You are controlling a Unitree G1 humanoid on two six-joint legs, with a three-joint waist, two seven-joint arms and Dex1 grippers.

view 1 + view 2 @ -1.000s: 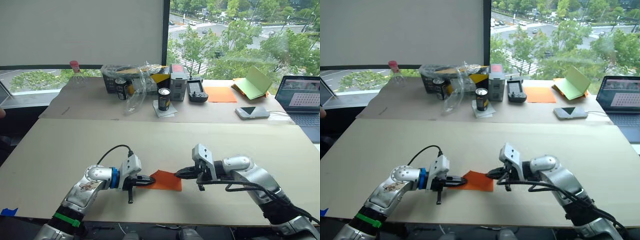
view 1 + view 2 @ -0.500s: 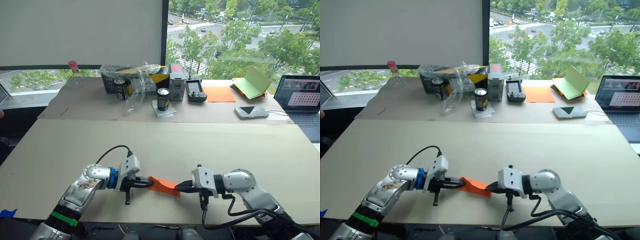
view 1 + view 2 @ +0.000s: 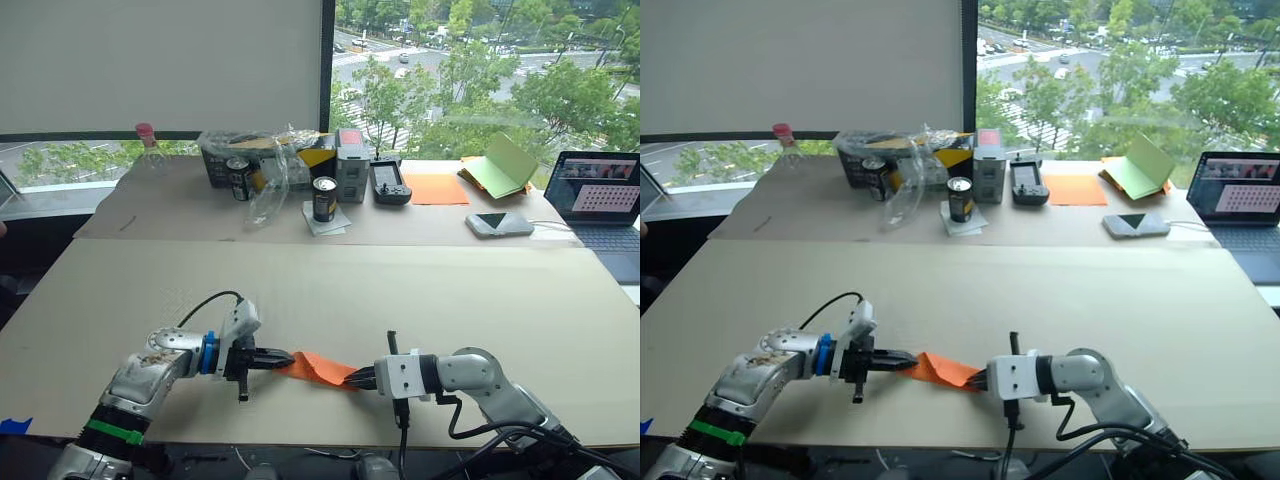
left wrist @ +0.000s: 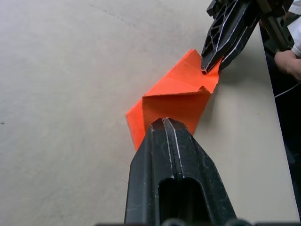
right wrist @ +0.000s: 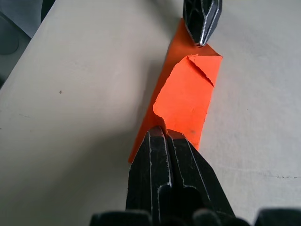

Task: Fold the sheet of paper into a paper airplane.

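one folded sheet of paper [image 3: 318, 368], bright orange, held near the front edge of the pale table [image 3: 420, 285] between two grippers. left gripper [image 3: 289, 358] pressed together on one end, right gripper [image 3: 354, 379] pinching the opposite end, fingers closed on the paper in the right wrist view. creased, with a layered flap on top. beyond, on the far table: two dark cans [image 3: 324, 198], one black crate [image 3: 225, 160] with crumpled clear plastic [image 3: 270, 178] spilling over it, one bottle with a pink cap [image 3: 148, 146], one black controller [image 3: 389, 183], one paler orange sheet [image 3: 434, 188], one light green booklet [image 3: 506, 164], one laptop [image 3: 604, 196].
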